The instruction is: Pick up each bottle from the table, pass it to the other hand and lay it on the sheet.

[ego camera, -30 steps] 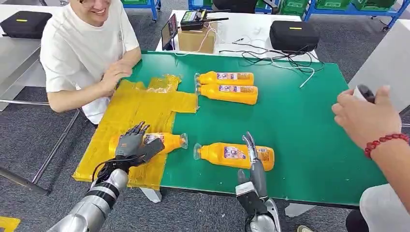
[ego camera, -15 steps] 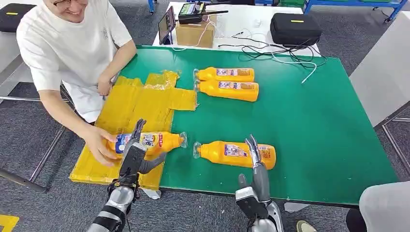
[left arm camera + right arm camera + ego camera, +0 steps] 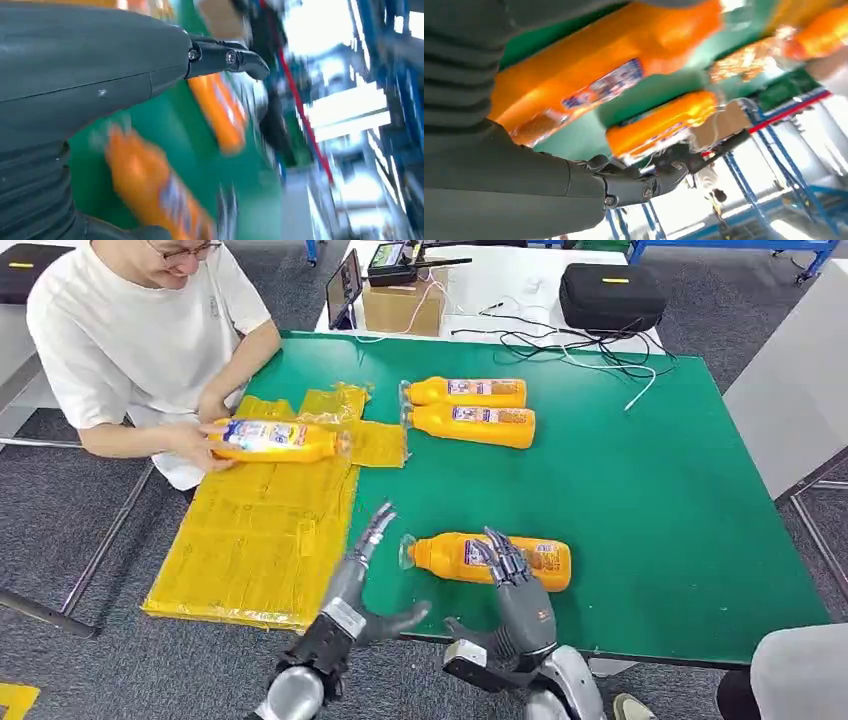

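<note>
— Orange bottles, where are they lying?

— One near bottle (image 3: 487, 560) lies on its side on the green table (image 3: 650, 500), close to the front edge, with its cap toward the yellow sheet (image 3: 260, 530). Two far bottles (image 3: 470, 412) lie side by side further back on the table, touching each other, caps also toward the sheet. A fourth bottle (image 3: 270, 440) is at the far part of the sheet, under the hand of a person (image 3: 140, 330) in a white shirt who sits at the table's left side.

— And the robot's hands?

— Its right hand (image 3: 512, 595) is over the label end of the near bottle, fingers spread and pointing forward. It holds nothing; whether the fingertips touch the bottle I cannot tell. In the right wrist view this bottle is just beside the palm. The left hand (image 3: 362, 575) is at the front edge of the table, between the sheet and the cap of the near bottle, fingers stretched out, thumb apart, nothing in it.

— Anything behind?

— A white table with a cardboard box (image 3: 402, 308), a black case (image 3: 610, 298) and some cables (image 3: 590, 355).
</note>
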You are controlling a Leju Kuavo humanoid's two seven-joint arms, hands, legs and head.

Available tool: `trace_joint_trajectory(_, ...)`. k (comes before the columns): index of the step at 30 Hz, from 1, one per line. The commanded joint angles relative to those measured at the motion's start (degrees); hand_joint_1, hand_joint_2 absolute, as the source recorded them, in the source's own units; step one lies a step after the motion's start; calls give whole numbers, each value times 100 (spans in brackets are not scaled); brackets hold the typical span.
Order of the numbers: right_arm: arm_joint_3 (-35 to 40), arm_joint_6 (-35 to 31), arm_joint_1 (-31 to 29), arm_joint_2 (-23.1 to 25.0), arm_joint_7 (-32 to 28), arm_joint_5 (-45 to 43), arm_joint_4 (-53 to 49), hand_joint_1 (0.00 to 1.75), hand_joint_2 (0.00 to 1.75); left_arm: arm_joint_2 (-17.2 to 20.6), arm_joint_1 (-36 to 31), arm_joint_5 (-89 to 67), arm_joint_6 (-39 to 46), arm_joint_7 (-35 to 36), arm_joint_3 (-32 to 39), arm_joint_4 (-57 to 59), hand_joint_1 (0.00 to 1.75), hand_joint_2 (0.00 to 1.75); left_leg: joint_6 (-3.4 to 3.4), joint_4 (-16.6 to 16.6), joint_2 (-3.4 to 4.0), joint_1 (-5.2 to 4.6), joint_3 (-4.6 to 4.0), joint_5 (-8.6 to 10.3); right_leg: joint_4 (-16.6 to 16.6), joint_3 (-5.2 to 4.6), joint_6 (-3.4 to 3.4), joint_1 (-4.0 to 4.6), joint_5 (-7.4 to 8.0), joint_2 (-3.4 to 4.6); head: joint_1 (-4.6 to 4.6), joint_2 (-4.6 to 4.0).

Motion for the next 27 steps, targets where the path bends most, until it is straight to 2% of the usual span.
trace_joint_trajectory(1,166,176,-632,-551,980,659,577,0,175,129,-132,222,187,81,-941,718,0,175,-7,-4,10,0,10,0,-4,7,-9,0,4,8,-2,0)
trace_joint_trajectory(4,238,144,-647,-489,1330,1025,575,0,175,154,-91,156,287,180,-857,575,0,175,-10,-2,15,5,10,-3,-5,7,-11,6,4,13,-2,2)
trace_joint_trajectory(14,261,131,-625,-457,1379,1066,565,0,175,163,-95,153,279,212,-849,542,0,175,-6,-2,15,5,5,-3,-1,1,-4,6,3,13,-2,2)
trace_joint_trajectory(17,282,256,-644,-452,1621,1281,588,0,175,172,-42,129,222,285,-813,414,0,175,-11,0,24,10,7,-5,-2,4,-11,12,5,21,0,0)
trace_joint_trajectory(20,297,606,-675,-480,2154,1546,540,0,175,201,98,107,-49,527,-735,147,0,175,-8,-1,20,6,0,-4,-1,-3,-7,7,4,18,0,2)
trace_joint_trajectory(22,284,1295,-716,-575,2641,1657,538,0,175,197,212,58,-188,726,-649,7,0,175,-10,0,25,7,1,-5,1,-3,-9,8,4,23,-2,0)
trace_joint_trajectory(27,326,2146,-946,-703,3241,1868,755,0,175,136,243,-14,-345,904,-540,-98,0,175,-11,3,30,11,3,-8,-1,0,-11,12,4,27,-2,0)
